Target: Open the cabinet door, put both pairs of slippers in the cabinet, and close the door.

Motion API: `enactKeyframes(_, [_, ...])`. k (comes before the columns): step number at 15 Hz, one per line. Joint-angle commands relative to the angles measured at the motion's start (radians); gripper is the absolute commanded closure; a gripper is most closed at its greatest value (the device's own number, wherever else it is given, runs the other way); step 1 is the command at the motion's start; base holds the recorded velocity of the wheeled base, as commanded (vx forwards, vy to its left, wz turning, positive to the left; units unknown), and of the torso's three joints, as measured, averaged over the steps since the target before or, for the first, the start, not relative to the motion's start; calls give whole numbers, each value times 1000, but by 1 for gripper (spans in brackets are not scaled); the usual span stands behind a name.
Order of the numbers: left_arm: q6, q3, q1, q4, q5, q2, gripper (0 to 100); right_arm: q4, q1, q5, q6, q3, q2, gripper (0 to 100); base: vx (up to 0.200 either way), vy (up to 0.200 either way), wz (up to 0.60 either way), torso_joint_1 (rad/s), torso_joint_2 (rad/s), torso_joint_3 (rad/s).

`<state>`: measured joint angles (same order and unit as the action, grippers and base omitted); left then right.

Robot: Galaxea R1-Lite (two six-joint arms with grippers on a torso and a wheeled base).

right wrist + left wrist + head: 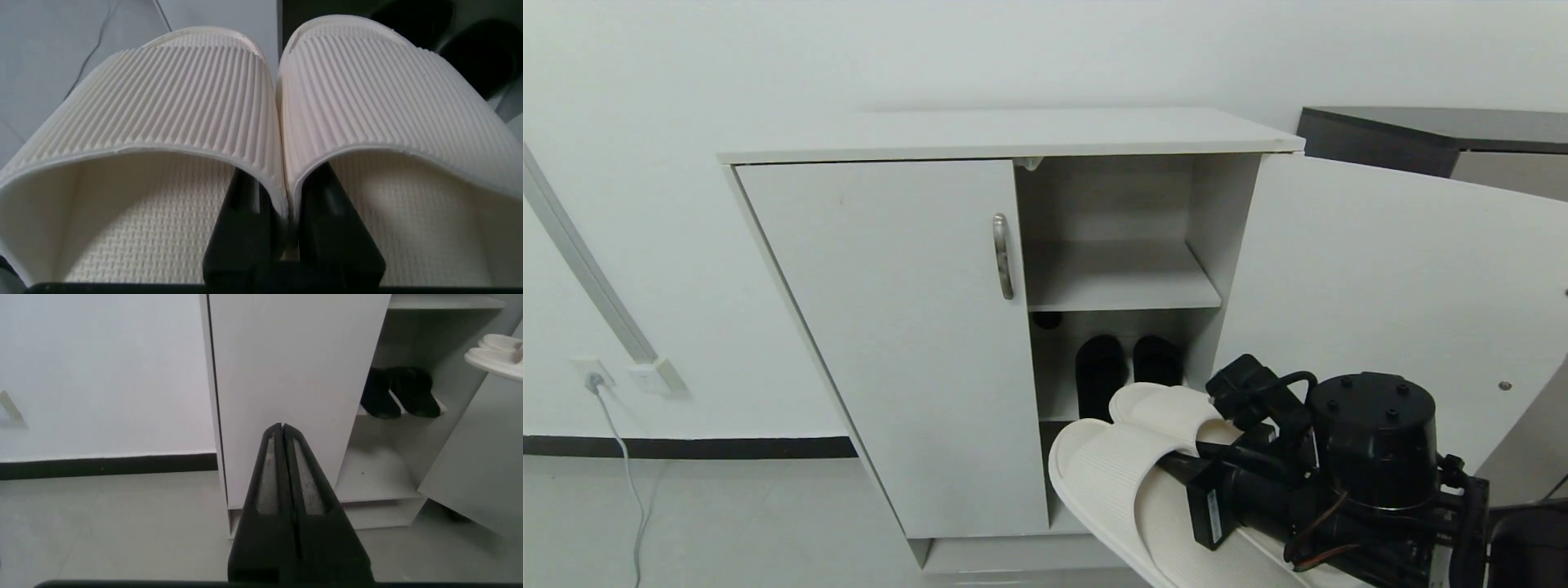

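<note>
The right pincer sat in the lower right of the head view, its fingers slid one into each of the two white slippers and pinching their adjoining inner walls together, so the pair was held side by side with the ribbed straps up and the toes aimed toward the cabinet. The slippers hung just in front of the open right half of the cabinet, low in the frame, apart from its shelves. Beyond them, near the middle of the frame, a pair of black slippers lay side by side on the lower shelf inside, under the bare upper shelf. The right door stood swung wide open toward the right edge of the frame, while the left door was closed, its metal handle upright along the inner edge. The left pincer had its fingers pressed together with nothing between them, pointing toward the closed left door above the grey floor. At the left edge of the head view a wall socket held a plug with a cable trailing down to the floor. A dark counter stood in the upper right, behind the open door.
</note>
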<state>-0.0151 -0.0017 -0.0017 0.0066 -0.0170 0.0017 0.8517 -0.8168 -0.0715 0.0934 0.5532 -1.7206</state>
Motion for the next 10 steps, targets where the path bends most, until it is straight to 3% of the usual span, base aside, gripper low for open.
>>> enactKeyframes(1, [0, 0, 0, 0, 0, 0, 100, 1, -1, 1, 2, -2, -5, 100, 0, 0, 0, -2, 286, 256])
enactKeyframes(8, [1, 0, 0, 0, 0, 0, 100, 61, 11, -14, 0, -12, -42, 100, 0, 0, 0, 0, 0, 0])
enactKeyframes(10, [1, 0, 0, 0, 0, 0, 100, 124, 10, -122, -3, 16, -99, 100, 0, 0, 0, -15, 119, 107])
